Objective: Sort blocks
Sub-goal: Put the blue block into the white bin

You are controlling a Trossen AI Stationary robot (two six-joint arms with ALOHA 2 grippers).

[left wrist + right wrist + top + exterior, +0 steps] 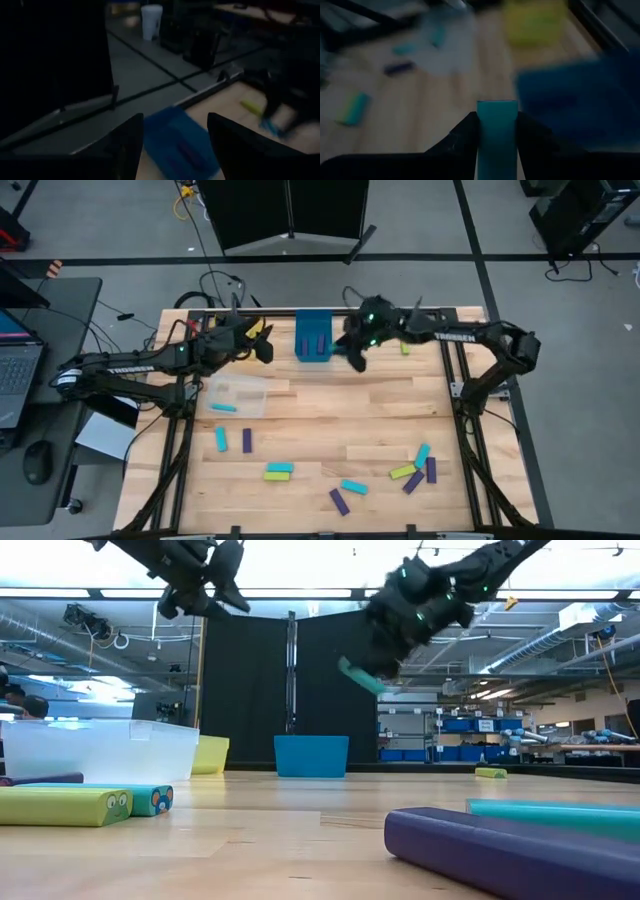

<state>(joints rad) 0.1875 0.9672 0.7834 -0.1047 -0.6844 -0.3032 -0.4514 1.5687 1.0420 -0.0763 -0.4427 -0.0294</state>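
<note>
- Pale wooden table [330, 420] sits in a black frame on a grey floor, with a laptop desk [30, 330] at the left arm's side and an open workshop behind.
- Blue bin [314, 336] stands at the far edge in the middle; two dark purple bars lie inside it.
- Yellow bin [258, 330] sits just beside it on the left arm's side, mostly hidden under that arm; its contents cannot be made out.
- Clear bin [238, 394] rests nearer, to the left, with one teal block [224, 408] at its near edge.
- Right gripper [357, 358] hangs in the air just beside the blue bin, fingers closed on a teal bar [496, 131] that sticks out past the fingertips.
- Left gripper [264, 346] hovers between the yellow and blue bins, fingers [129, 145] spread apart and holding nothing.
- Loose blocks [415, 468] in lime, teal and purple lie scattered across the near half of the table, a teal and a purple one just in front of the clear bin.
- One lime block [405, 348] lies alone near the far edge, under the right arm.
- Both arms cross over the far strip of the table, covering part of the bins from above.
</note>
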